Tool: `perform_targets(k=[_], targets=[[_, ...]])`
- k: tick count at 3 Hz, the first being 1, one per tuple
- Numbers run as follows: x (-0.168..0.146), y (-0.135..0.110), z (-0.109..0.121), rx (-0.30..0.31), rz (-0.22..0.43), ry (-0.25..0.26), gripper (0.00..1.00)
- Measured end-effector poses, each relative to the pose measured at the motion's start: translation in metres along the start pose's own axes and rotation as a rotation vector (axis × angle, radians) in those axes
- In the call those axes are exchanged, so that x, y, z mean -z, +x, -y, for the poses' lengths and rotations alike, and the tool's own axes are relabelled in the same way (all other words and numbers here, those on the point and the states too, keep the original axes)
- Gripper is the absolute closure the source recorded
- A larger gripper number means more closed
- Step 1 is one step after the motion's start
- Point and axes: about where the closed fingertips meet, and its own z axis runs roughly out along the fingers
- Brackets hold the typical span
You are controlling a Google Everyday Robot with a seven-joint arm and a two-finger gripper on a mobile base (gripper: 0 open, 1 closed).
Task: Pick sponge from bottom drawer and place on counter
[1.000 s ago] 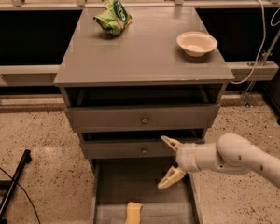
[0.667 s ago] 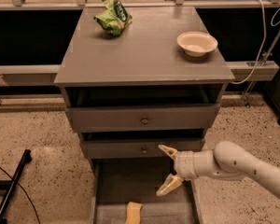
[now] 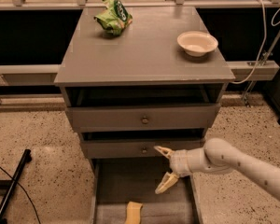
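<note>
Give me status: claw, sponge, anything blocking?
Open claw over pulled-out bottom drawer; sponge on its floor, lower left of claw, untouched; nothing between them; green bag and bowl on counter.

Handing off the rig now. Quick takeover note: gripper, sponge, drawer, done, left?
Gripper: open, empty, above the open bottom drawer, just in front of the middle drawer.
Sponge: on the drawer floor, lower left of the gripper, not touched.
Counter: holds a green bag and a white bowl.
Done: drawer open. Left: descend, grasp sponge, lift, place on counter.
</note>
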Motion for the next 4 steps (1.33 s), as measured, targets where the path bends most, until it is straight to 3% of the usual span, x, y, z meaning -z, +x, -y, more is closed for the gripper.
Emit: perform_targets(k=[1, 2, 3, 4], targets=[[-0.059, 0.066, -0.009, 0.029, 0.018, -0.069, 0.00], [-0.094, 0.120, -0.032, 0.042, 0.017, -0.124, 0.00], [-0.104, 0.154, -0.050, 0.017, 0.059, -0.162, 0.00], [-0.109, 0.156, -0.052, 0.005, 0.061, -0.172, 0.00]])
